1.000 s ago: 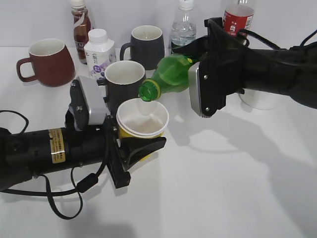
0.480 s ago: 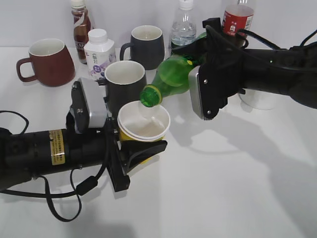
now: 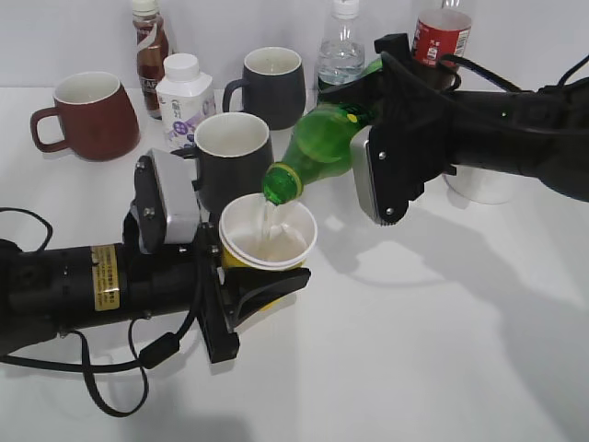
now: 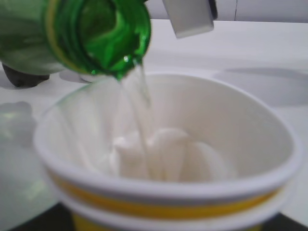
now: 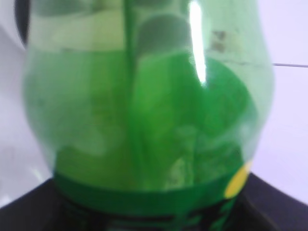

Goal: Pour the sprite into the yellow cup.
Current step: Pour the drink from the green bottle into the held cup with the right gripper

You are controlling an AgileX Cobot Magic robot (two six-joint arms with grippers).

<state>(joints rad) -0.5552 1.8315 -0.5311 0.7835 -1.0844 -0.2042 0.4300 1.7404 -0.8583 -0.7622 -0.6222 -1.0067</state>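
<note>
The sprite (image 3: 322, 143) is a green plastic bottle with no cap on, tilted mouth-down to the left. My right gripper (image 3: 368, 110) is shut on the sprite's body; the bottle fills the right wrist view (image 5: 144, 120). A clear stream runs from its mouth (image 4: 103, 38) into the yellow cup (image 3: 267, 239). My left gripper (image 3: 253, 281) is shut on the yellow cup and holds it upright under the mouth. In the left wrist view the yellow cup (image 4: 163, 192) shows a white inside with white lumps at the bottom.
A dark grey mug (image 3: 232, 152) stands right behind the cup. Further back are a red-brown mug (image 3: 87, 115), another dark mug (image 3: 273, 85), a white carton bottle (image 3: 184, 97), a brown drink bottle (image 3: 150, 51), a water bottle (image 3: 342, 51) and a cola bottle (image 3: 442, 32).
The sprite has tipped further down and its mouth has moved over the cup. Liquid now runs into the cup. The left gripper with the cup has shifted slightly.
</note>
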